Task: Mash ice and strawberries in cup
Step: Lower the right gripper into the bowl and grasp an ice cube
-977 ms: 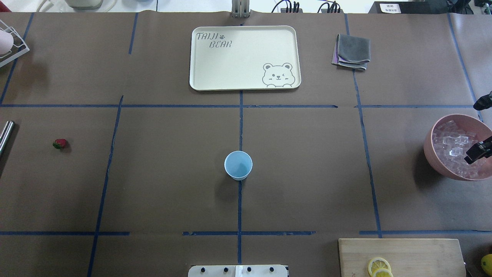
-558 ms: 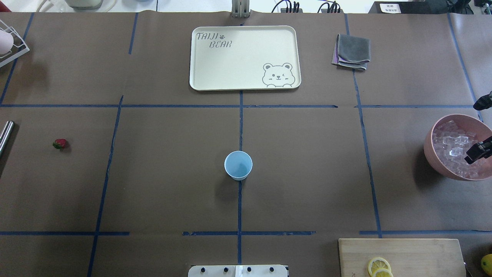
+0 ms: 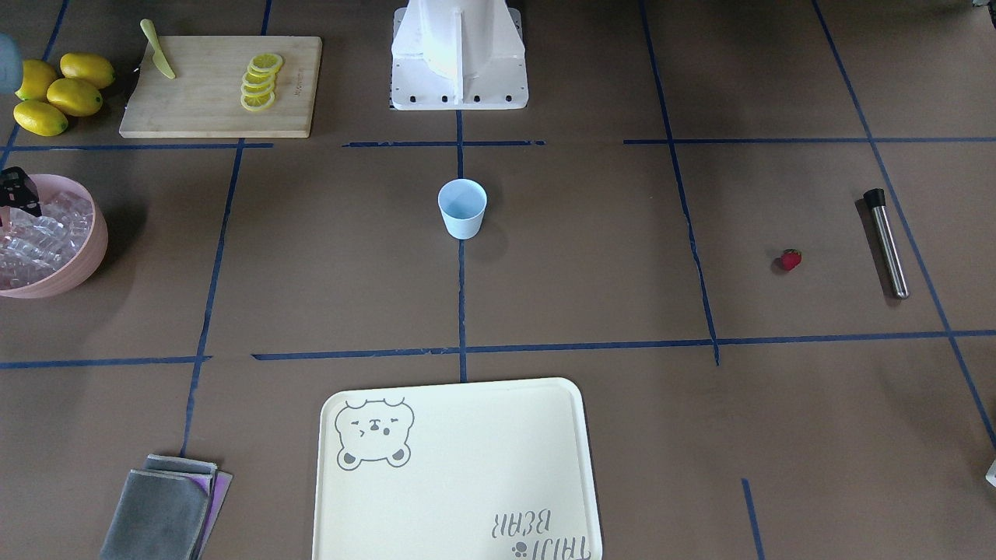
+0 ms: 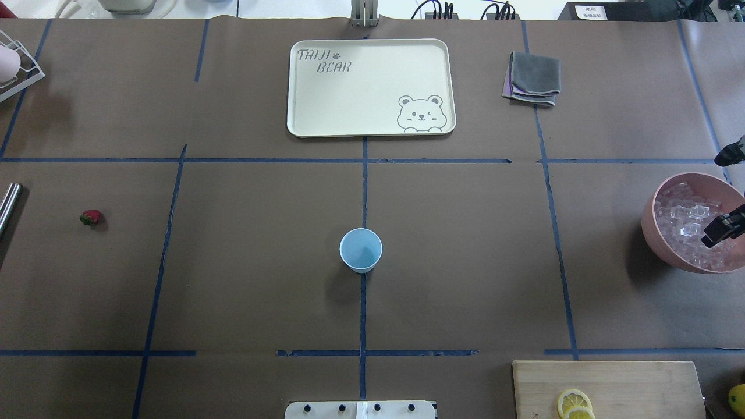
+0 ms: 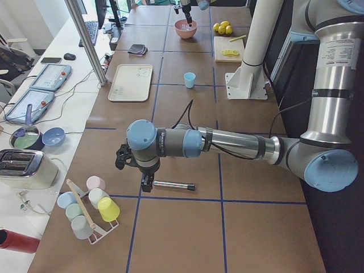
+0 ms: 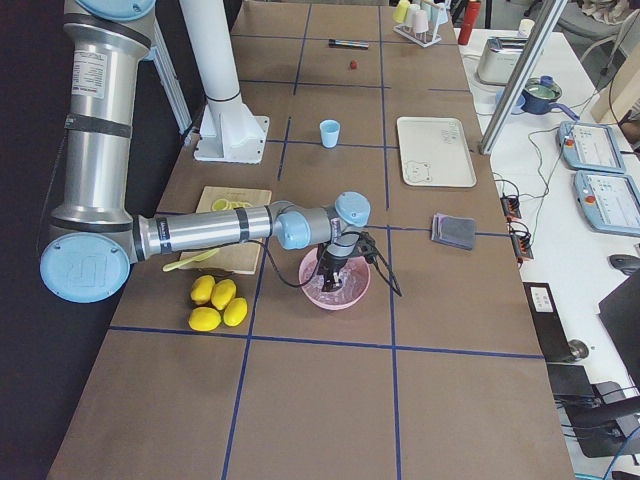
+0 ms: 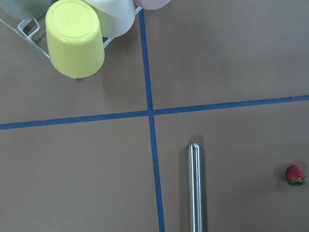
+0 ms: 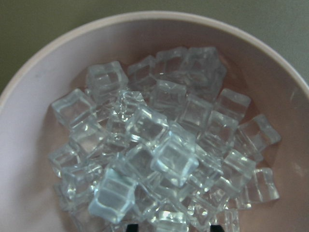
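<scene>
Ice (image 8: 159,145) lies heaped in a round pink bowl (image 8: 29,159). The cubes are small, glassy, whitish-translucent and soft-cornered, and they glint against the bowl's smooth matte wall. The right gripper (image 6: 330,276) points straight down into that bowl, directly over the heap. Its dark fingertips (image 8: 132,228) just show at the bottom edge of the right wrist view, with cubes between and around them. The jaws stand parted wider than one cube and clamp nothing that can be seen.

The cup (image 4: 361,250) is a plain tapered tumbler of pale blue plastic, standing upright with its mouth up. It is well apart from the right gripper, off to that gripper's left, near the middle of the counter (image 4: 244,291). The counter's surface is dull brown and papery, crossed by blue tape lines (image 4: 364,192).

The strawberry (image 7: 295,175) is small and red with a dark green top. It lies on the counter near the left gripper (image 5: 147,181), a little to its right. Just under that gripper lies a slim, polished metal rod (image 7: 194,188) with a rounded tip and a black cap at its other end, and the berry sits beyond the rod. Whether the left gripper is parted or closed cannot be told.
</scene>
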